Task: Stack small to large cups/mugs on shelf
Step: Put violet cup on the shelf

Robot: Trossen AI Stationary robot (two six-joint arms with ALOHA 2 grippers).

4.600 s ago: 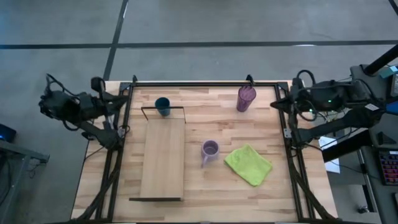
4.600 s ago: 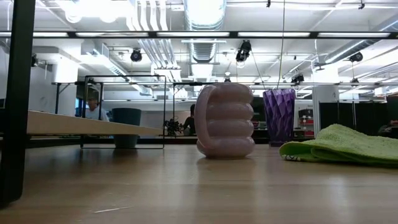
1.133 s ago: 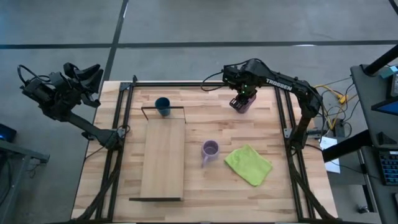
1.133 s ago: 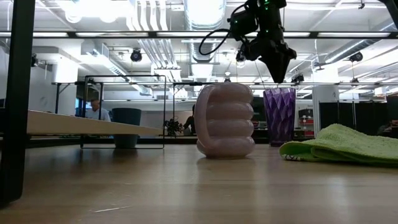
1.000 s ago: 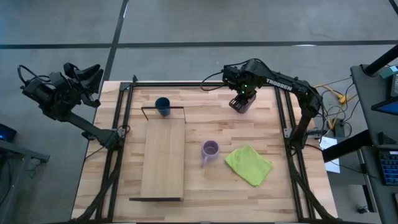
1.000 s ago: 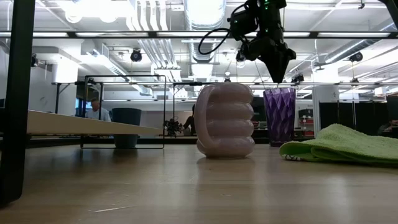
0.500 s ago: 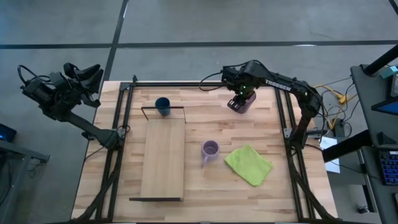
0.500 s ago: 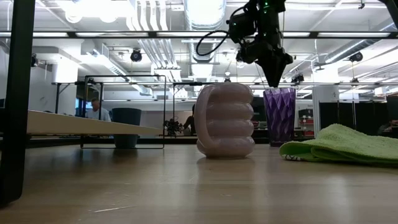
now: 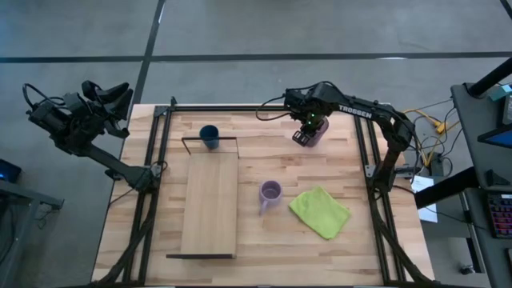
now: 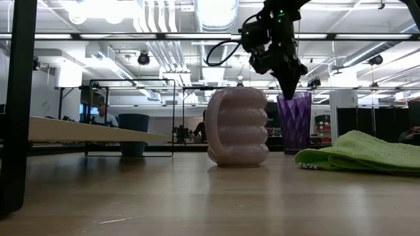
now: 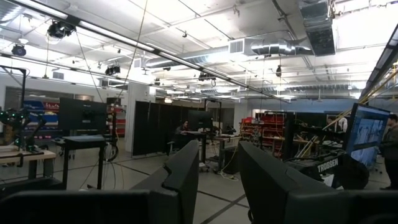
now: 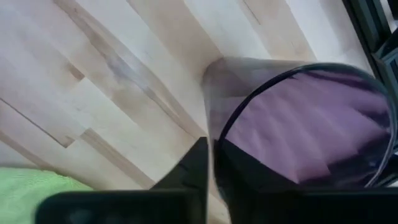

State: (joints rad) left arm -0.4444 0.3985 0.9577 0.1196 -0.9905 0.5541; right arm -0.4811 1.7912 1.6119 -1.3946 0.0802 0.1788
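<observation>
The tumbler [image 9: 316, 130] stands at the bench's [image 9: 352, 256] far right, its rim now straddled by the right gripper [image 9: 302, 136], which has dropped from above the glass onto its wall in the past few seconds. One finger sits inside and one outside, narrowly parted and not yet clamped, so a lift toward the shelf [image 9: 210, 204] looks close. The left gripper [image 11: 217, 180], fingers apart and empty, waits raised off the bench's left edge.
</observation>
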